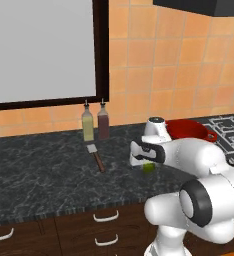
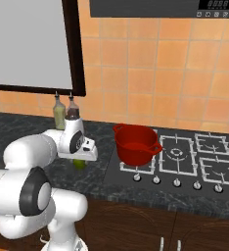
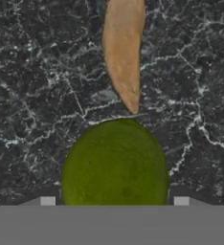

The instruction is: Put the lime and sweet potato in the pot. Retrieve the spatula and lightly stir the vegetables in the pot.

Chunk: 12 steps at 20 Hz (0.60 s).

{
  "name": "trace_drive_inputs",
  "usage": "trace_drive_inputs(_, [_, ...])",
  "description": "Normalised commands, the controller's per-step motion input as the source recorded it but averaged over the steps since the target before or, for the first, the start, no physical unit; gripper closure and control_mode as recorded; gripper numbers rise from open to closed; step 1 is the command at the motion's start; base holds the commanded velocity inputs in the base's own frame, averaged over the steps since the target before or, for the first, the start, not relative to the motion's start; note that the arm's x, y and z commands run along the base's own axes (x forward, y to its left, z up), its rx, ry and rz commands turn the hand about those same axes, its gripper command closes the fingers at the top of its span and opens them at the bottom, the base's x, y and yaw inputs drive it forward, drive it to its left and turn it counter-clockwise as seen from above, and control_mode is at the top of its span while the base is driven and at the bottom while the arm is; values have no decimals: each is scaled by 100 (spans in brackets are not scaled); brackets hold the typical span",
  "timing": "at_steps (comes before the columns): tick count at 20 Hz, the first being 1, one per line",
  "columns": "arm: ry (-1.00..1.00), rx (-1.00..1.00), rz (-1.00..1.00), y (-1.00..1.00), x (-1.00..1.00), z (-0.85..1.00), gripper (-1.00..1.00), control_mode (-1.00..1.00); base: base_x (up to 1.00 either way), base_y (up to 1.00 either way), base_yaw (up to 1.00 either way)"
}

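On the dark marbled stone surface (image 1: 44, 170), just in front of the robot's forearm, sits the small round yellow-green lime (image 3: 115, 165), and the claw (image 3: 114, 203) is lowered right over it. In the hand view the two finger tips (image 3: 48, 201) flank the fruit on either side at the bottom edge, spread about as wide as the lime itself; whether the pads are already pressing it cannot be told, though the fruit looks to rest on the surface, so the claw is judged to be open around it and holding nothing. The pose suits a top-down grasp, the first step of the task.

The elongated tan-orange sweet potato (image 3: 123, 52) lies just beyond the lime, its tapered end pointing at the fruit with a narrow gap between them. That closeness matters: a finger closing carelessly could nudge the tuber.

The wide, deep bright red pot (image 2: 135, 143) stands to the right on the near left burner of the black gas hob (image 2: 185, 159), apart from the vegetables. What shows of its inside looks empty, so nothing has been loaded yet.

Further left, the spatula with silvery blade and reddish-brown handle (image 1: 96, 157) lies flat on the surface, untouched, just in front of two small bottles (image 1: 95, 125) against the orange tiled wall (image 2: 160, 73).
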Motion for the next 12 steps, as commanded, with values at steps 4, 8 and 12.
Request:
trace_drive_inputs(4, [-7,-4,0,0,-41,100,100,-100,0,0,0])
trace_drive_inputs(8, [0,0,0,-12,-38,100,100,-100,0,0,0])
trace_drive_inputs(12, [3,0,-1,-14,-5,49,100,-100,0,0,0])
